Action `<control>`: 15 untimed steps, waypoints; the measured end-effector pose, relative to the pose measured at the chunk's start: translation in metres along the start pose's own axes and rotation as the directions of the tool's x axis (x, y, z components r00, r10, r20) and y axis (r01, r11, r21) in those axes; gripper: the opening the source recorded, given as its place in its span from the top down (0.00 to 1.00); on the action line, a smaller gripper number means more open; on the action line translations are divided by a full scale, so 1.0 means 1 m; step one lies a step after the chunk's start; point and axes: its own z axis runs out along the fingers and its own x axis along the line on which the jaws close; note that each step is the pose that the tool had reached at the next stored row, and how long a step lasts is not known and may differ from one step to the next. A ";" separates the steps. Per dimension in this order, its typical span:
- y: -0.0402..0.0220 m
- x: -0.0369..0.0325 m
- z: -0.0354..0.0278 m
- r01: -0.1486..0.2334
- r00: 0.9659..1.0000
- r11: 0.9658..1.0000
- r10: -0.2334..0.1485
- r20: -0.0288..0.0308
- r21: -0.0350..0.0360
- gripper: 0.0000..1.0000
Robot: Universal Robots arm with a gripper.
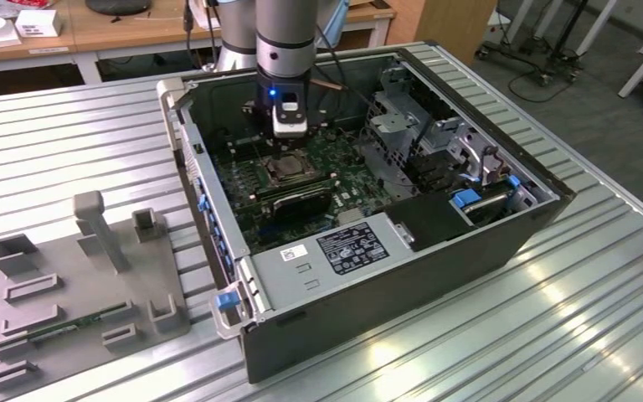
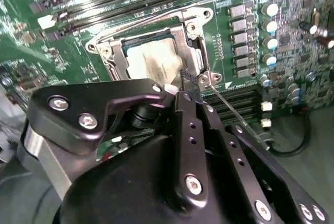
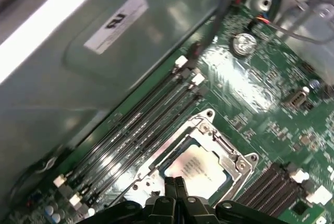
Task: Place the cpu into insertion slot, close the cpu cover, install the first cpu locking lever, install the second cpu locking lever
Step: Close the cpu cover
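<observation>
cpu (image 3: 197, 167) sits in the insertion slot (image 3: 244, 162), cpu cover (image 2: 190, 38) looks down over it. End effector (image 3: 175, 182) pinched narrow, holding nothing, tips at the slot edge beside the locking lever (image 2: 235, 112). Lever looks like thin springy steel wire, slippery; best taken near its free end

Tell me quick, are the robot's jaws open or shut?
Gripper: jaws shut, nothing visible between them, tips at the edge of the cpu cover.

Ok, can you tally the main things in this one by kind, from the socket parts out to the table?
cpu: 1
cpu cover: 1
gripper: 1
computer case: 1
grey fixture board: 1
Total: 5
</observation>
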 end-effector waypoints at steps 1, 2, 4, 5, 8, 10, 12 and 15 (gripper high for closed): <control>0.0000 0.0000 0.0000 0.018 1.000 1.000 -0.018 -0.001 0.001 0.89; 0.0000 0.0000 0.0001 0.061 0.998 0.998 -0.061 -0.004 0.002 0.89; 0.0000 0.0000 0.0002 0.130 0.992 0.992 -0.130 -0.008 0.004 0.89; 0.0000 0.0000 0.0003 0.147 0.989 0.989 -0.147 -0.009 0.005 0.89; 0.0000 0.0000 0.0004 0.200 0.980 0.980 -0.200 -0.012 0.006 0.89; 0.0000 0.0000 0.0005 0.235 0.972 0.972 -0.235 -0.014 0.007 0.89; 0.0000 0.0000 0.0007 0.272 0.962 0.962 -0.272 -0.017 0.008 0.89; 0.0000 0.0000 0.0009 0.323 0.946 0.946 -0.323 -0.020 0.008 0.89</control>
